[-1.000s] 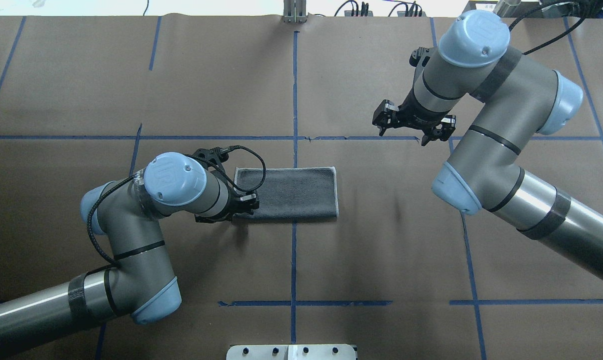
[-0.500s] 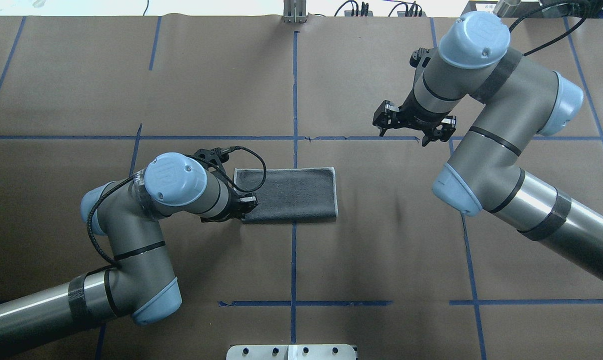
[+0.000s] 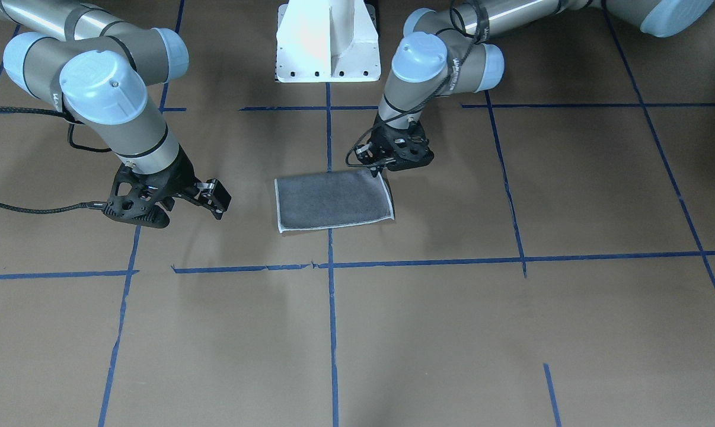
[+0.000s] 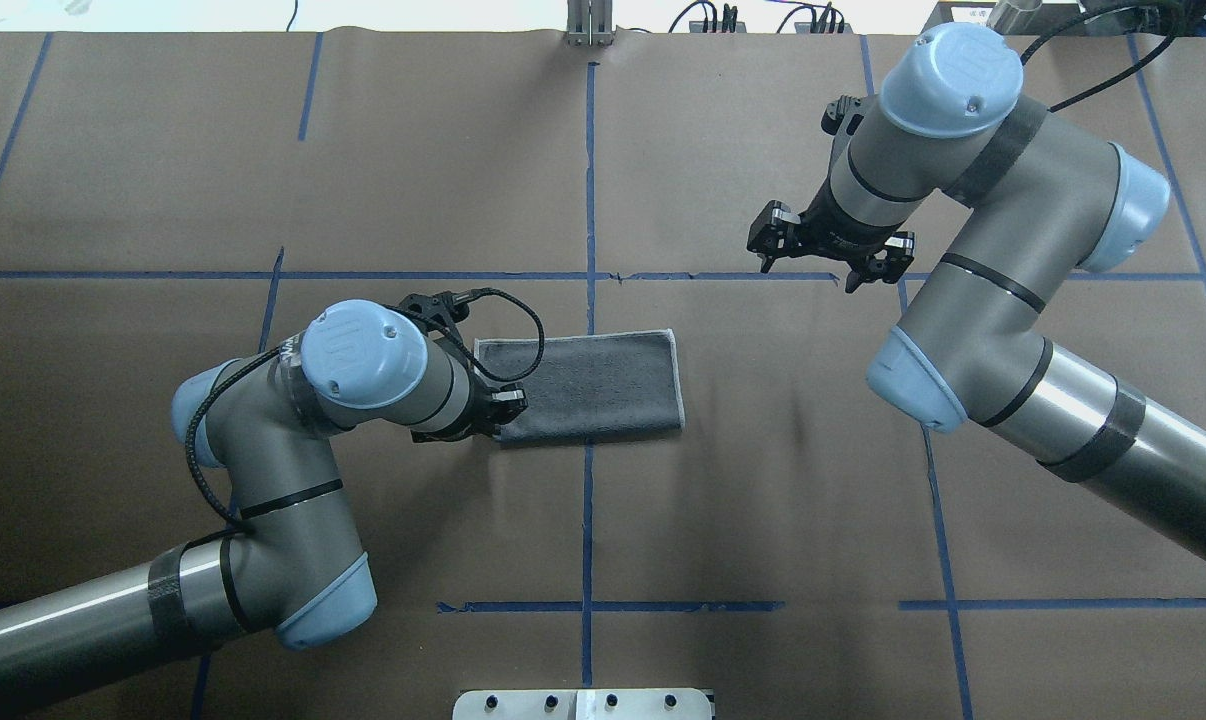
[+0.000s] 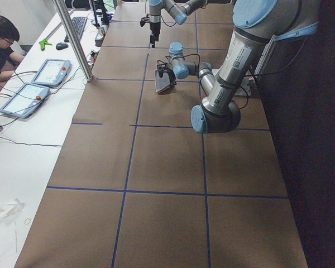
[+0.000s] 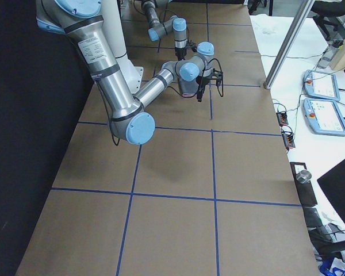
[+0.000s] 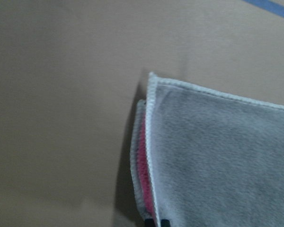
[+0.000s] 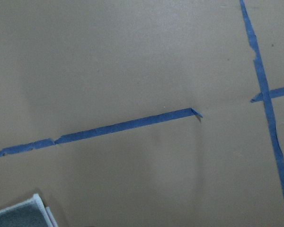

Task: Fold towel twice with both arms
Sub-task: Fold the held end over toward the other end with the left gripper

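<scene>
- the towel lies on the worktop near the middle, as a long grey rectangle with a pale stitched edge.
- in the left wrist view a strip of pink shows between its two layers, so you can count the first fold as done.
- your left fingers are at the towel's end nearest the left arm, with the tips drawn together at the near corner. they look pinched onto the cloth, and in the front-facing view that end seems to curl slightly off the worktop.
- your right fingers are spread wide and hold nothing. they hover by a blue tape line, well apart from the towel's other end.
- what is left, as i judge it, is the second fold, end over end into a small square. the far end is not gripped, so the right arm has no share in it yet.
</scene>
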Tool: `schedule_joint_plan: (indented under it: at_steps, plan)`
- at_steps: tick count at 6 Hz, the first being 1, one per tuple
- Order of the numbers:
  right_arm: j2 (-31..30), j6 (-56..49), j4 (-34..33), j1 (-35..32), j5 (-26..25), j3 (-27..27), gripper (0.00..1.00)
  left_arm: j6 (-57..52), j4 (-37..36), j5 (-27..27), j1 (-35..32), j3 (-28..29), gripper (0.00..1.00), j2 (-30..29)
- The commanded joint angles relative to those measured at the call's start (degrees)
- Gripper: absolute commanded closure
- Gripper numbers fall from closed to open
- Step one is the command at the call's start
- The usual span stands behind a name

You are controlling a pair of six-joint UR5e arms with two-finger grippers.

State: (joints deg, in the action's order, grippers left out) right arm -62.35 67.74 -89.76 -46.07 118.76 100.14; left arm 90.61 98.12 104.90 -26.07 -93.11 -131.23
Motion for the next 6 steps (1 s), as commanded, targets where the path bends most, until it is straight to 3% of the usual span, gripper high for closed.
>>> schedule_joint_plan:
  at_steps: [1,2,4,5,6]
  plan:
    - [-3.03,-5.75,0.29,-1.99,1.11,0.67,0.00,2.45,-3.81,-0.66,0.23,10.40,1.00,-12.92]
    - [-4.78,-9.95,0.38,-3.92,3.38,0.67,0.00,2.55,-2.94,-3.36,0.32,21.02,1.00,-20.74]
    - [-5.94,-12.97,0.29,-5.96,4.28,0.50,0.00,2.12,-2.50,-3.39,0.58,27.69,1.00,-25.29]
    - [-6.03,-13.07,0.29,-5.96,4.28,0.50,0.00,2.20,-0.84,-3.39,0.58,29.80,0.59,-26.17]
    - [-6.03,-13.07,0.38,-5.96,4.28,0.50,0.00,2.12,-0.22,-3.39,0.49,30.00,0.01,-26.18]
